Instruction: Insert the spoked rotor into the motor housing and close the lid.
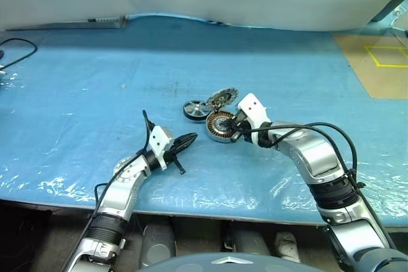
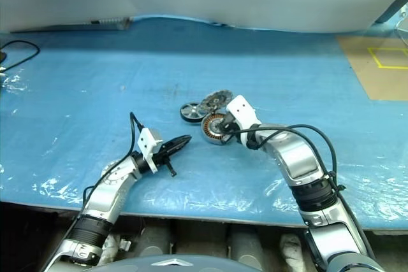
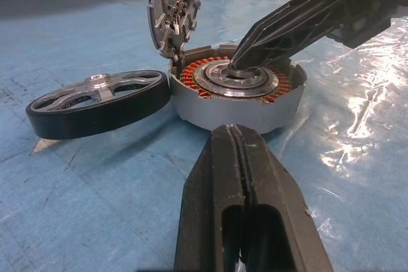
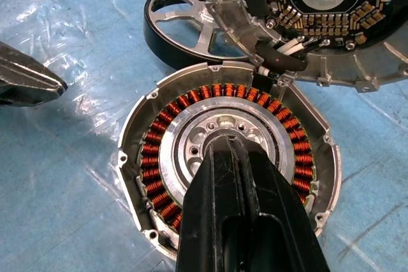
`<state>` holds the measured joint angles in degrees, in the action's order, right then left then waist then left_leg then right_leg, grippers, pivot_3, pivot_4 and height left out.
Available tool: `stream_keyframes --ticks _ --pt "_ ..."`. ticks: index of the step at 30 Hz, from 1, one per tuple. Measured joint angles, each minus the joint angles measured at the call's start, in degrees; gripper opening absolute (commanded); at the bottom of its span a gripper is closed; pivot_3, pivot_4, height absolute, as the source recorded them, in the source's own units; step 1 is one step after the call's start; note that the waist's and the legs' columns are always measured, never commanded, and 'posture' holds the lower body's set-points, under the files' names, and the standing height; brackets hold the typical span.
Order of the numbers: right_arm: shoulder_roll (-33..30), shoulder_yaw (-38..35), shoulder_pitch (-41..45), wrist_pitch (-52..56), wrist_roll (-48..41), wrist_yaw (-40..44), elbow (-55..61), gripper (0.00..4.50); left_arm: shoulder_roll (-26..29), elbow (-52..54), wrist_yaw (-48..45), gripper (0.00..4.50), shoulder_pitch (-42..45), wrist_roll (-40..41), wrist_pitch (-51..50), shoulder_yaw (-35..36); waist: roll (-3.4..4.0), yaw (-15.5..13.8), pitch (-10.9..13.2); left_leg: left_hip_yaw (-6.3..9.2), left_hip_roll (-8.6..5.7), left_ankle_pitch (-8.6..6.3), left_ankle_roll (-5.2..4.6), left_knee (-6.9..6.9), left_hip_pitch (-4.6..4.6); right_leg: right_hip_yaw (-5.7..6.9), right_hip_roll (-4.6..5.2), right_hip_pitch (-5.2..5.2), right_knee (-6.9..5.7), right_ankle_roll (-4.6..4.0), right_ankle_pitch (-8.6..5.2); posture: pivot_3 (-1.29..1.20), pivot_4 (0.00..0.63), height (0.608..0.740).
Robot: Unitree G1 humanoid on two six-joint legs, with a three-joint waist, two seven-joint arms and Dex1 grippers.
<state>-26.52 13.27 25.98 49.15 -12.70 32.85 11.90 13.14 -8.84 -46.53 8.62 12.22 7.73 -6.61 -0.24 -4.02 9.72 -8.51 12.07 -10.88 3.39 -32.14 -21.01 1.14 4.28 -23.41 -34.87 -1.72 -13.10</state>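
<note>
The motor housing (image 4: pixel 226 176) lies on the blue-covered desk (image 1: pixel 95 81) with its copper windings bare, and the lid (image 3: pixel 173 1) stands tilted up at its far edge, tethered by short wires. The spoked rotor (image 3: pixel 99 103) rests just beside the housing, its rim propped against the housing wall, not yet inserted. The right pincer (image 4: pixel 237 151), closed and empty, presses its tip on the housing's hub; the left pincer (image 3: pixel 237 148), also closed and holding nothing, hovers near the housing's front. Pushing there could slide the housing, knock the leaning rotor away or topple the lid prematurely.
</note>
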Motion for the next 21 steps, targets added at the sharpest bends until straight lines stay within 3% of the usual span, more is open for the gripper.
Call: stream_keyframes --ticks 21 --pt "0.44 5.39 4.92 1.00 4.57 0.71 -2.11 0.02 -1.02 -0.10 0.53 0.00 -0.21 -0.07 0.60 -1.02 0.01 0.03 -0.01 -0.01 0.02 0.00 0.00 -0.08 0.12 -0.02 0.00 0.09 -0.12 -0.01 0.00 0.00 0.150 0.740"
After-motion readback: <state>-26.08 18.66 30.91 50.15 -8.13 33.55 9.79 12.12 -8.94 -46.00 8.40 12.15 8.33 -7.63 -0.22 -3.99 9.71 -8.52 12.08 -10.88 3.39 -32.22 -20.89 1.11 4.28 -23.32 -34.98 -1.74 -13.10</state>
